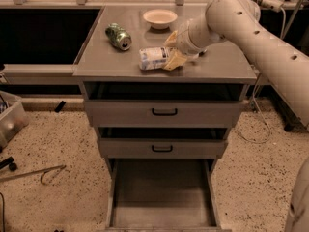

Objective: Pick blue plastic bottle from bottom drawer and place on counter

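The blue plastic bottle (153, 58) lies on its side on the counter (217, 66), near the front edge. Its label is white and grey, but the words are too small to read. The gripper (170, 52) is at the bottle's right end, with one yellow finger on each side, opening. A green can (119, 36) lies on its side further back to the left; its writing cannot be read. A pale bowl (160, 18) sits behind. The bottom drawer (161, 192) is pulled out, showing its plain grey floor.
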Tool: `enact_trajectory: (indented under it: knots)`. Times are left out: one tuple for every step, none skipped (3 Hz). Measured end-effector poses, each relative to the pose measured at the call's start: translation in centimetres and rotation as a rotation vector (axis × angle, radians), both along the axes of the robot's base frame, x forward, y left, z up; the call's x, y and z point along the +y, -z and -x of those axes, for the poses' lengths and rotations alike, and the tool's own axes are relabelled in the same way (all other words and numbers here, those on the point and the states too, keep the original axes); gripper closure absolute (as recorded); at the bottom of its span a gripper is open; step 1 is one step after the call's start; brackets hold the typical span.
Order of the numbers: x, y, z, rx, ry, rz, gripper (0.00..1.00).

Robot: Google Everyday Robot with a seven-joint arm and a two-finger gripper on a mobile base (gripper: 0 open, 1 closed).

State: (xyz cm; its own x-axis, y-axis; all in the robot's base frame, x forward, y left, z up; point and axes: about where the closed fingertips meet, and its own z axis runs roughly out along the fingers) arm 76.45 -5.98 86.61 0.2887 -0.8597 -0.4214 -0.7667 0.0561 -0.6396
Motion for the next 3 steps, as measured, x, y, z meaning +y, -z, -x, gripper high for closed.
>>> enact_trajectory:
  knots:
    - [0.01, 0.01, 0.00, 0.000, 0.000, 0.000, 0.58]
    - [0.01, 0.01, 0.00, 0.000, 0.000, 0.000, 0.35]
    - [0.01, 0.01, 0.00, 0.000, 0.000, 0.000, 0.11]
